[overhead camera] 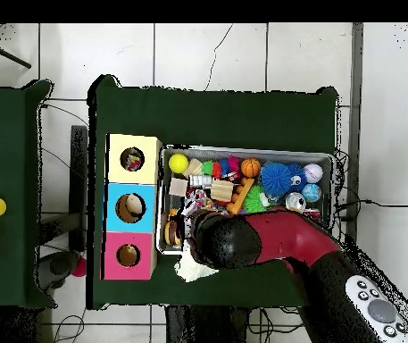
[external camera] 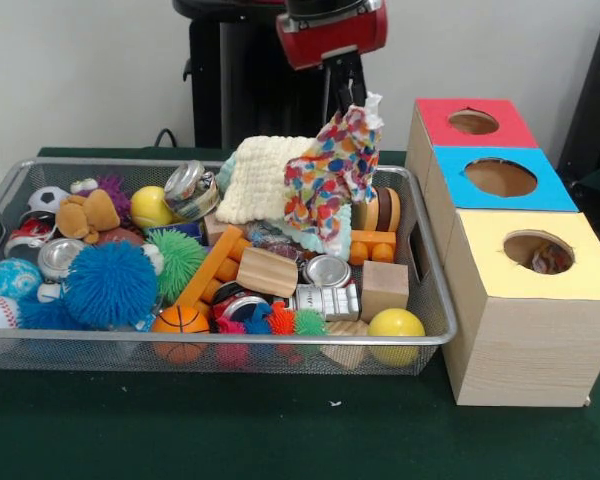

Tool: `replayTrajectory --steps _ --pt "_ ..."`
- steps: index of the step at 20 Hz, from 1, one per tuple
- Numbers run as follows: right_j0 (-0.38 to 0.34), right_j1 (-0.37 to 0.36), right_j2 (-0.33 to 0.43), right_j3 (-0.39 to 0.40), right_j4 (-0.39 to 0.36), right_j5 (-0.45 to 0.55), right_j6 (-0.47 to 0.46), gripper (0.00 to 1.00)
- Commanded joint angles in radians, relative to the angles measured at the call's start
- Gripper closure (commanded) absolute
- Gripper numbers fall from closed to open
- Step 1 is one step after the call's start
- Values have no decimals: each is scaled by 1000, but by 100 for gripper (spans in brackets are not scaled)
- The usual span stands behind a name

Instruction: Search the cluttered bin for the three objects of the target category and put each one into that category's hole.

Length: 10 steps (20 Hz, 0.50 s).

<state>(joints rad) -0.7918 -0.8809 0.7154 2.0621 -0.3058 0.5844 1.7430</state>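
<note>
Green table, crowded bin [external camera: 428, 338]. Gripper [external camera: 352, 108] clamped on patterned fabric [external camera: 330, 175], lifted clear. Best carried high, then centred over yellow box's hole [external camera: 537, 251].

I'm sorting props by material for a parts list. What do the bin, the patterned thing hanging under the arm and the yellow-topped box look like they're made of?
The bin: silver wire mesh with a smooth metal rim; you see through its walls. The patterned piece: soft printed fabric, limp and creased as it hangs. The yellow-topped box: pale wood by its grain lines, possibly veneer, with a matte yellow top.
</note>
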Motion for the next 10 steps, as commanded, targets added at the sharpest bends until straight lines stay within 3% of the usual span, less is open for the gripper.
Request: replayTrajectory --steps 1,10 --pt "55 -119 -68 86 103 -13 234 100" --pt "153 -264 -115 113 233 49 227 100"
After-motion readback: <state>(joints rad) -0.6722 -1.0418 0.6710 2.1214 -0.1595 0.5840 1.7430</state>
